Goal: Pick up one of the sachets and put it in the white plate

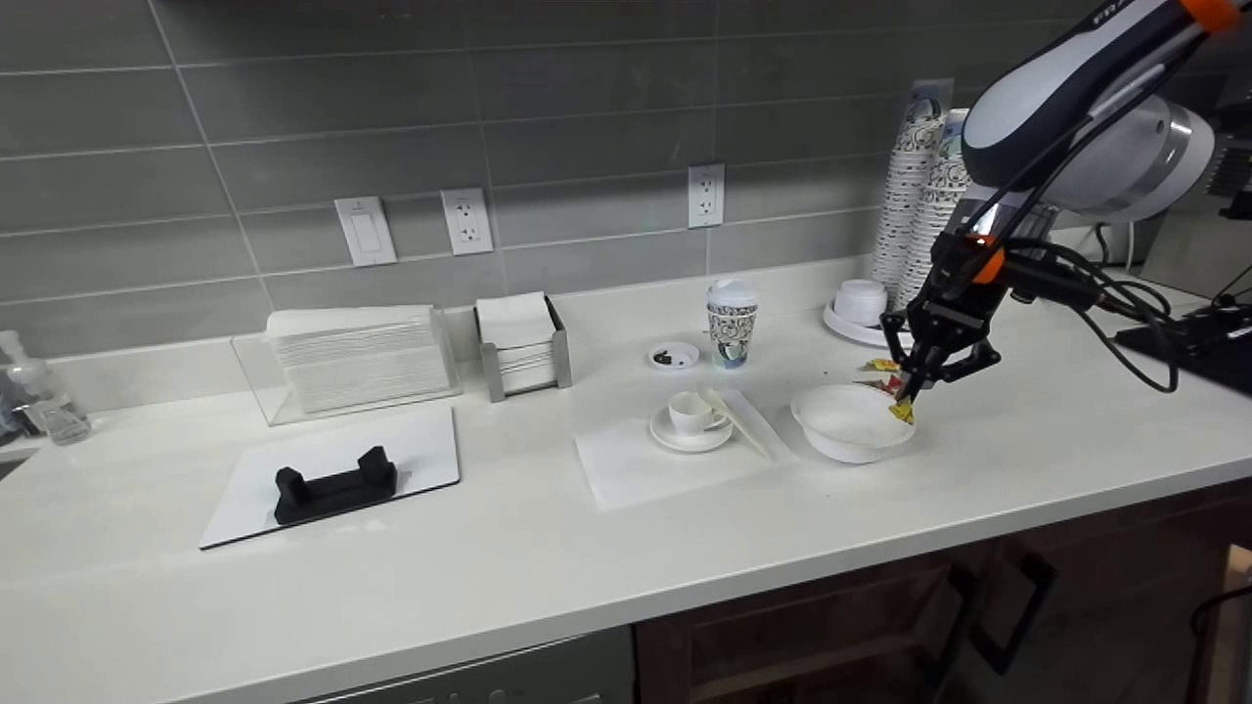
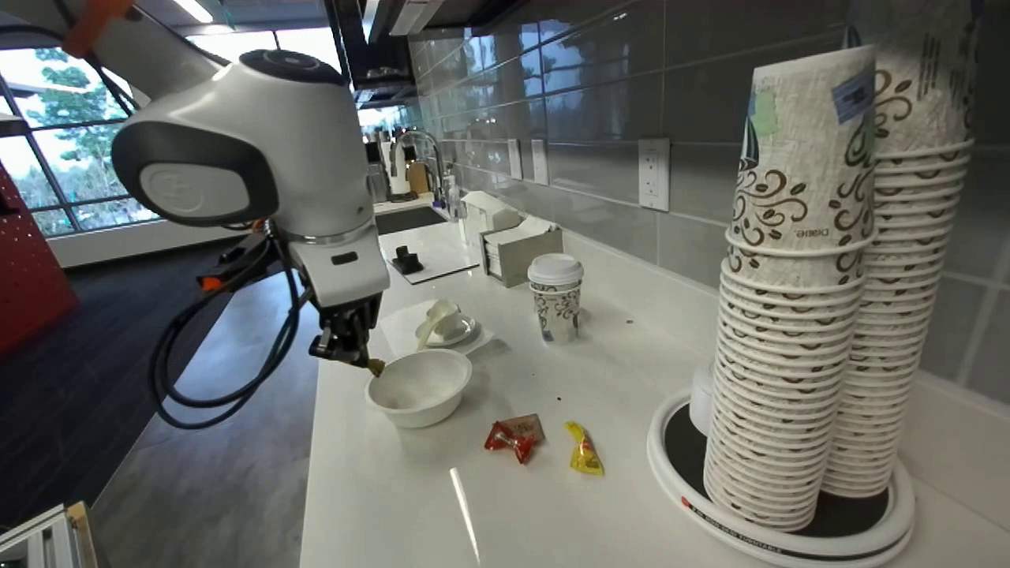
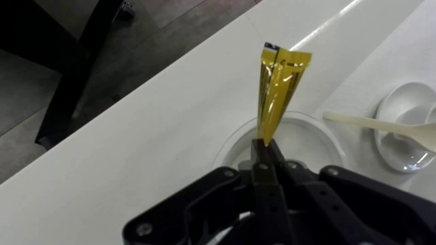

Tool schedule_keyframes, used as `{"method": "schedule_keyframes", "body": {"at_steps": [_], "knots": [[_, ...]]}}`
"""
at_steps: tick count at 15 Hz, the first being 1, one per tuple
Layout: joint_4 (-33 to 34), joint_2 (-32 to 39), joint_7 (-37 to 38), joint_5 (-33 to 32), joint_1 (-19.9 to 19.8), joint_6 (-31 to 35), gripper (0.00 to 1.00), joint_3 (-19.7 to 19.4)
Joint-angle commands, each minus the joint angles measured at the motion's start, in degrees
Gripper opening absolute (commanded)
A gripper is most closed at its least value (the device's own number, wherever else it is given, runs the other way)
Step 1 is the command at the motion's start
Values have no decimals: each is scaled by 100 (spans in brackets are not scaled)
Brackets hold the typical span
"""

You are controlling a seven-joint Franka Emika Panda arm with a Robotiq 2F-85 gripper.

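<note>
In an exterior view, daylight comes through windows (image 2: 87,166), bleached in places, and a ceiling light (image 2: 193,9) glows; the glossy tiles (image 2: 592,63) mirror the brightness; the counter (image 2: 379,505) carries a thin streak of glare; in an exterior view, the cabinets (image 1: 812,626) sink into gloom; in the wrist view, glints dot the sachet (image 3: 281,85), the floor (image 3: 163,44) is dim, and the near-black gripper (image 3: 266,144) blurs at its nearest parts.

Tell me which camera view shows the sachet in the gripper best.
The wrist view: there the sachet looms large, its wide end and some dark printing showing, its narrow end pinched in the gripper. Both exterior views show it only as a small yellowish scrap at the gripper's tip.
</note>
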Motion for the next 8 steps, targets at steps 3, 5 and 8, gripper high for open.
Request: {"method": "schedule_keyframes", "body": {"at_steps": [3, 5, 8], "knots": [[-91, -89, 24, 60, -59, 50, 1, 59], [-91, -91, 24, 62, -70, 50, 1, 52], [-91, -91, 24, 63, -71, 51, 0, 52]]}}
